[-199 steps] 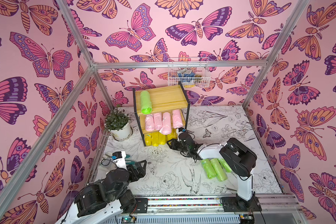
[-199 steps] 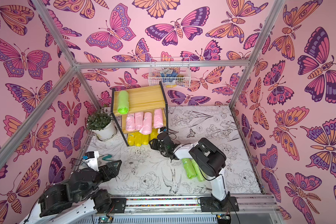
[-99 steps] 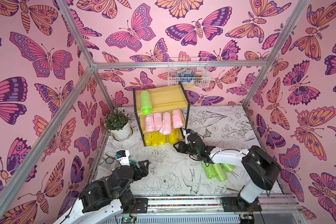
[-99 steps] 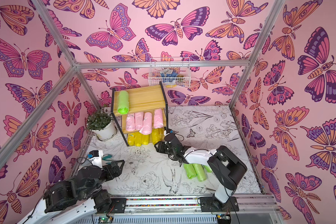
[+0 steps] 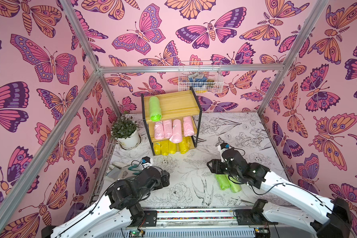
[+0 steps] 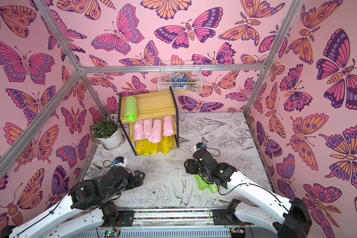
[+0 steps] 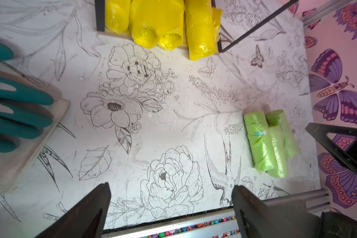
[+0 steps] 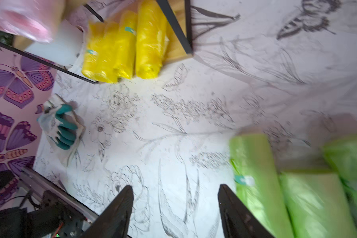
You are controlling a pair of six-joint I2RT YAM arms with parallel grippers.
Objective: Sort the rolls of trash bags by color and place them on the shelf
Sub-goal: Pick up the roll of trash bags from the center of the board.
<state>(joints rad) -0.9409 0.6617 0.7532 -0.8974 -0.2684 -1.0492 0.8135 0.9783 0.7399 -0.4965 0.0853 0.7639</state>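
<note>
Hovering just beside three green rolls (image 7: pixel 264 142) on the counter (image 5: pixel 186 164), the right hand (image 8: pixel 174 187) is gaping empty, probably lining up a pick of one of them for the shelf (image 5: pixel 173 104) top, where one green roll (image 5: pixel 155 109) is lying; the left hand (image 7: pixel 171 186) is idling wide open, empty.

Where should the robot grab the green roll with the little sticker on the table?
Probably around its middle, straight down from above. The labelled green roll lies flat with one long side free; the other side touches a second green roll, so one jaw must wedge between them.
</note>
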